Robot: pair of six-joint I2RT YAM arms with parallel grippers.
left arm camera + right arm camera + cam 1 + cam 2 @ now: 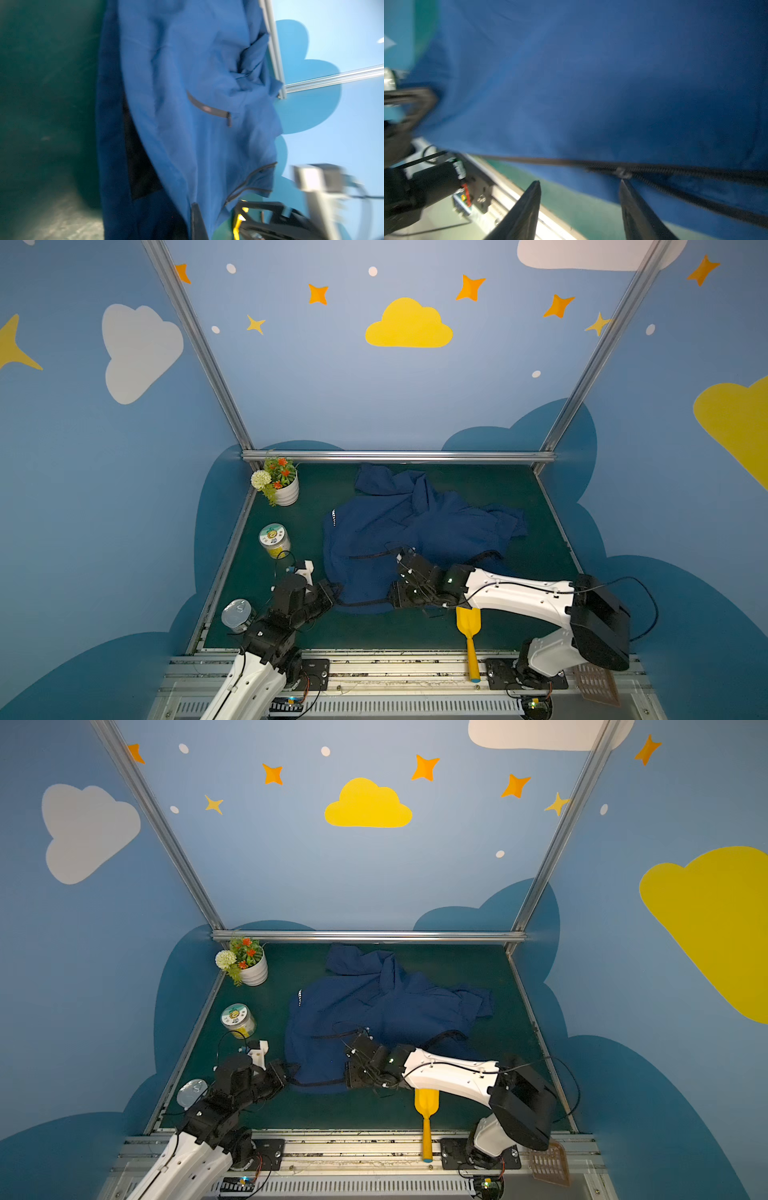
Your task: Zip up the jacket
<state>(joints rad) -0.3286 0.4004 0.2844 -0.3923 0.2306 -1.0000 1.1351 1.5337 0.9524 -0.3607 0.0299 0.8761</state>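
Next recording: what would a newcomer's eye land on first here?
The crumpled navy jacket fills the middle of the green table. The left gripper is shut on its near corner, while the right gripper stands open at the zipper along the near hem. A yellow scoop lies near the front edge.

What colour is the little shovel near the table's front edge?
The shovel is yellow, clearest in a top view.

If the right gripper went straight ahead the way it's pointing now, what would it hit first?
Probably the zipper slider on the jacket: one fingertip of the open right gripper sits just short of it, though blur hides the depth.
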